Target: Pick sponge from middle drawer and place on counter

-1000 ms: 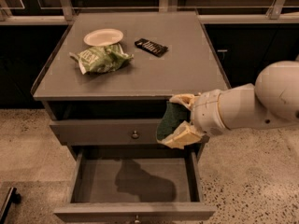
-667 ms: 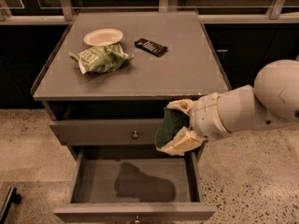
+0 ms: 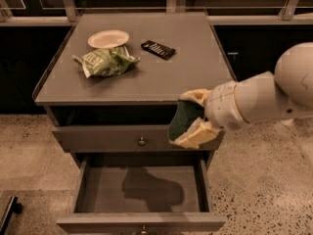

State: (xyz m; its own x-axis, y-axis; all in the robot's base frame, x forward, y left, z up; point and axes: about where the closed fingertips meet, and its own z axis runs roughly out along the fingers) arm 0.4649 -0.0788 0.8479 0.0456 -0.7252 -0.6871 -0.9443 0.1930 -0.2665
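- Camera view: gripper (image 3: 188, 119) hangs just off the front right corner of the counter (image 3: 195, 67), about level with its top. Pincer is clamped on the sponge (image 3: 183, 122), one pale finger above it and one below, green face towards the camera.
- Middle drawer (image 3: 107, 192) is pulled out below the counter's front edge. Nothing on its floor but a shadow.
- On the counter: snack bag (image 3: 105, 61) at the left, plate (image 3: 108, 38) just behind it, dark packet (image 3: 158, 49) near the back centre. Right front is bare.
- Closed drawer front (image 3: 88, 138) with a knob (image 3: 142, 141) sits below a dark gap under the counter's front edge.
- Judgement: pick done, place not yet done.
- Risk: the sponge sits about level with the counter top, so a straight move inward could catch the front rim. Lift first.
- Risk: a release too near the front edge could drop the sponge into the open drawer.
- Risk: soft foam may shift in the clamp.
- Writing: pale lettering on the snack bag and white marks on the dark packet, neither readable.
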